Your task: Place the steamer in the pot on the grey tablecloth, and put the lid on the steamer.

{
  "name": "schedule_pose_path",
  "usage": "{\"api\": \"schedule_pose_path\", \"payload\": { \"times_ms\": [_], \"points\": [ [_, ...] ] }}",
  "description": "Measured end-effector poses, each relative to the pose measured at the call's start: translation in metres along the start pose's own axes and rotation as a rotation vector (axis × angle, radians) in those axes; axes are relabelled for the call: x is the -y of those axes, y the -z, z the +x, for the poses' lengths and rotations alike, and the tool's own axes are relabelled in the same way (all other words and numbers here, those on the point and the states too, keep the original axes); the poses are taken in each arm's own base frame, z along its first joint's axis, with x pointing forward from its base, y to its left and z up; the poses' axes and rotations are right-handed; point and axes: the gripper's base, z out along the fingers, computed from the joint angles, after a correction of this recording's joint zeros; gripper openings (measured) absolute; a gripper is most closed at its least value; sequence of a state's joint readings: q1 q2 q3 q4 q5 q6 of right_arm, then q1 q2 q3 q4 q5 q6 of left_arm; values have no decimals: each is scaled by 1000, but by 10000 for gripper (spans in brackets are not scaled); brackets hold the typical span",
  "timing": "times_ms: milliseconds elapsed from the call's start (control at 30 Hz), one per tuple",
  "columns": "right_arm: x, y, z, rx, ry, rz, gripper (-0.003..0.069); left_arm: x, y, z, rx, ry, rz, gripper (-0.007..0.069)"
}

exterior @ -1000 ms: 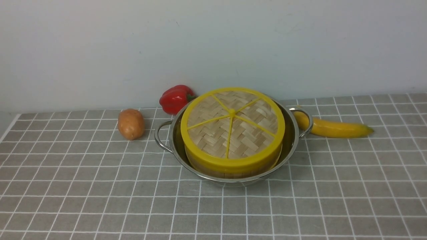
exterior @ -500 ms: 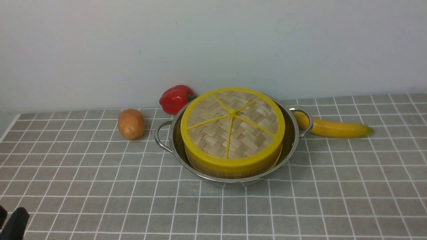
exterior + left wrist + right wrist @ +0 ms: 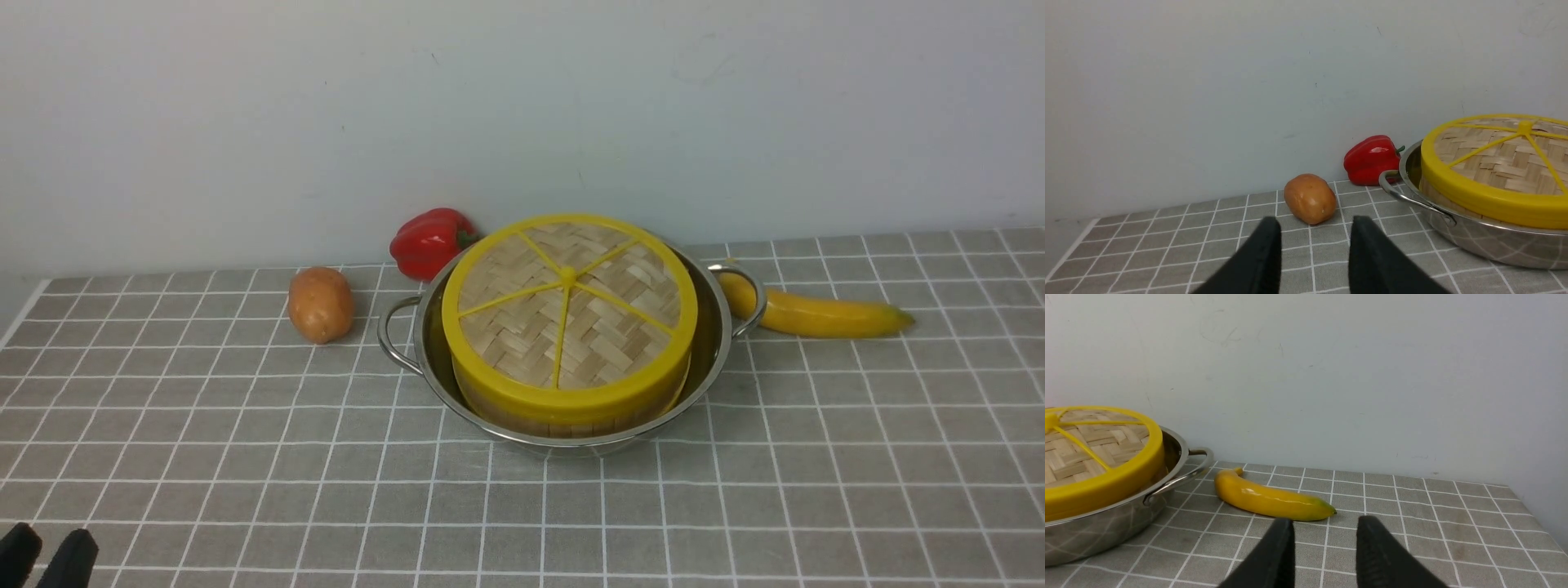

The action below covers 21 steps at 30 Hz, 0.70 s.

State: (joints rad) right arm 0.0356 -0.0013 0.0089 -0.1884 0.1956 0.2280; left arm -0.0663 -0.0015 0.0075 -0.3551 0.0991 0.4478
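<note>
The shiny steel pot [image 3: 718, 347] stands on the grey tablecloth [image 3: 245, 457] near the back middle. The steamer [image 3: 563, 418] sits inside it, only its low wooden wall showing. The woven lid [image 3: 569, 314] with yellow rim and spokes lies flat on the steamer. My left gripper [image 3: 47, 545] shows as two black fingertips at the near left corner, open and empty, far from the pot. In the left wrist view it [image 3: 1314, 228] is open, with the pot [image 3: 1474, 241] and lid [image 3: 1498, 163] ahead. My right gripper [image 3: 1325, 528] is open and empty; it is out of the front view.
A potato [image 3: 320, 304] lies left of the pot. A red pepper [image 3: 430, 241] lies behind the pot's left side, near the wall. A banana [image 3: 816, 314] lies right of the pot, against its handle [image 3: 747, 294]. The cloth's left edge [image 3: 20, 314] shows at far left.
My left gripper's fingertips have come into the front view at the near left corner and shifted slightly right. The pot, steamer and lid have not moved.
</note>
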Motion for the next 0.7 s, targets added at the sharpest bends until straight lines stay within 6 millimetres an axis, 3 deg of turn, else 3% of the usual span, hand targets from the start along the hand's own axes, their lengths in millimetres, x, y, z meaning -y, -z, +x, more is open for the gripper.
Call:
{"api": "schedule_pose_path", "payload": {
  "times_ms": [700],
  "points": [
    [0, 0, 0, 0, 0, 0, 240, 0, 0, 1, -8, 1, 4, 242]
  ]
}}
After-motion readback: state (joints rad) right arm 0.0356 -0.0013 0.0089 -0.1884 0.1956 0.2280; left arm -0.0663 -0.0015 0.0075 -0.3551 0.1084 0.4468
